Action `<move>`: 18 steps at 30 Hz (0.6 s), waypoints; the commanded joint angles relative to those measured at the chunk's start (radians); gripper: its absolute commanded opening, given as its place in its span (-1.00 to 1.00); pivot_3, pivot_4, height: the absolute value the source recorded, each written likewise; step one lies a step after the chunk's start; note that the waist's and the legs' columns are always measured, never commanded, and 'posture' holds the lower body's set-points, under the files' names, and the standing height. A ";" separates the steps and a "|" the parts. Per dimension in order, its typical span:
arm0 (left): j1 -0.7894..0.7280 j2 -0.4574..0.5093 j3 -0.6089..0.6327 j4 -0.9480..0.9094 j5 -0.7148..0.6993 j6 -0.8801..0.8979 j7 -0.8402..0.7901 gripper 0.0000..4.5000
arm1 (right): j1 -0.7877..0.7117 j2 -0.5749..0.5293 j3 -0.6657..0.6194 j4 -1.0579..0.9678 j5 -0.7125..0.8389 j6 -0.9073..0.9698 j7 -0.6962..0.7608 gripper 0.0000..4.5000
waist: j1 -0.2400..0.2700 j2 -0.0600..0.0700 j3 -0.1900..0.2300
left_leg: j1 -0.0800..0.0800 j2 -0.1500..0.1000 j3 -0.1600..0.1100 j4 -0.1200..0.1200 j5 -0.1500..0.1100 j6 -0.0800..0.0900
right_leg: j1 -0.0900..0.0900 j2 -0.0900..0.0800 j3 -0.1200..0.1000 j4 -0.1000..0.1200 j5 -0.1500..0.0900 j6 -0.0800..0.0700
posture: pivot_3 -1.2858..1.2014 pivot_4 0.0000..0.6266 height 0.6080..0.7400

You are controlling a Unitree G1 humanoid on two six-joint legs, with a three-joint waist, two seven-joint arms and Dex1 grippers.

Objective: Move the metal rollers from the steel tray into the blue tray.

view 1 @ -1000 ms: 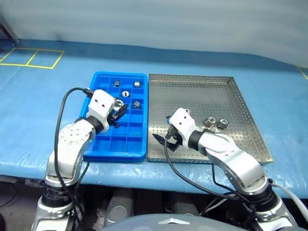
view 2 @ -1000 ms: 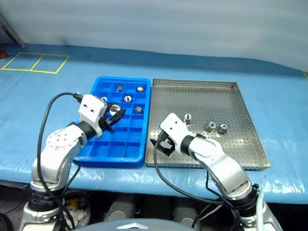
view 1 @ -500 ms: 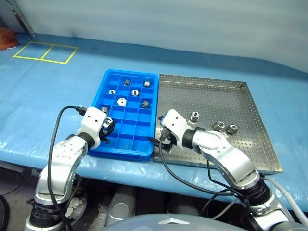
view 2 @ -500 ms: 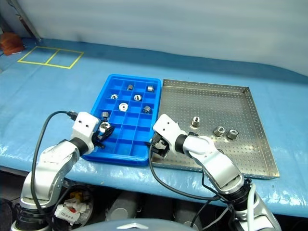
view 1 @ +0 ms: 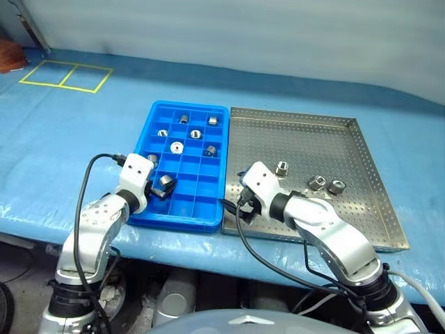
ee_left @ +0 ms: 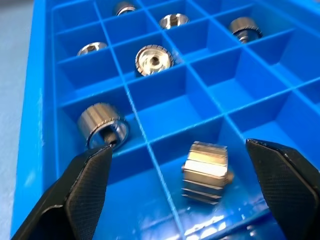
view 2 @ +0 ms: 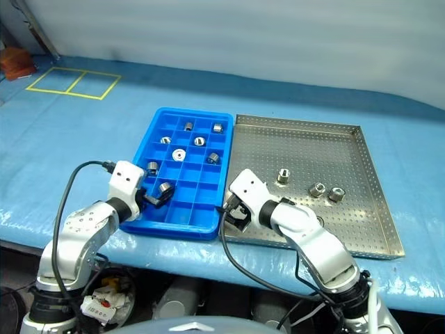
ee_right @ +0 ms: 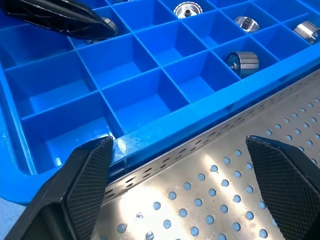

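Observation:
The blue tray (view 1: 186, 106) lies left of the steel tray (view 1: 313, 142), their rims touching. Several metal rollers (view 1: 176, 147) sit in the blue tray's compartments. Three more (view 1: 317, 182) rest on the steel tray. My left gripper (ee_left: 179, 147) is open over the blue tray's near-left corner. One roller (ee_left: 206, 172) lies on its side in a compartment between the spread fingers, touching neither. My right gripper (ee_right: 179, 142) is open and empty, low over the steel tray's near-left edge where it meets the blue tray.
Both trays sit on a table under a blue cover, near its front edge (view 1: 208, 240). Yellow tape squares (view 1: 66, 75) mark the far left. A brown object (view 1: 8, 54) lies at the far-left corner.
My left gripper has opened and let its roller drop into a near-left compartment of the blue tray. The camera shifted after the earliest frames. The right arm has moved slightly.

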 commanded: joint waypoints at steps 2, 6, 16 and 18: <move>-0.136 -0.002 0.006 -0.029 -0.072 -0.041 -0.048 0.99 | 0.050 0.001 -0.079 -0.098 0.006 0.028 -0.037 1.00 | -0.009 0.000 0.000 | 0.000 0.000 0.000 0.000 0.000 0.000 | 0.000 0.000 0.000 0.000 0.000 0.000 | 0.20 -0.52 1.00; -0.335 -0.014 -0.082 0.109 -0.079 -0.078 -0.114 0.99 | 0.158 -0.013 -0.166 -0.183 0.002 0.068 -0.074 1.00 | -0.019 0.000 0.000 | -0.001 -0.002 0.000 0.000 0.000 0.000 | 0.001 0.000 -0.002 0.000 0.000 0.000 | 0.15 -0.52 1.00; -0.670 -0.258 -0.294 0.706 0.028 -0.256 -0.138 0.99 | 0.391 0.021 -0.315 -0.338 -0.016 0.136 -0.179 1.00 | -0.112 0.000 0.000 | -0.001 -0.007 0.000 0.001 0.000 0.001 | 0.002 0.002 0.000 0.000 -0.001 0.001 | 0.02 -0.52 1.00; -0.705 -0.310 -0.311 0.813 0.055 -0.321 -0.129 0.99 | 0.413 0.032 -0.321 -0.354 -0.018 0.143 -0.197 1.00 | -0.128 0.000 0.000 | -0.001 -0.007 0.000 0.001 0.000 0.001 | 0.002 0.004 0.001 0.000 -0.001 0.002 | 0.00 -0.52 1.00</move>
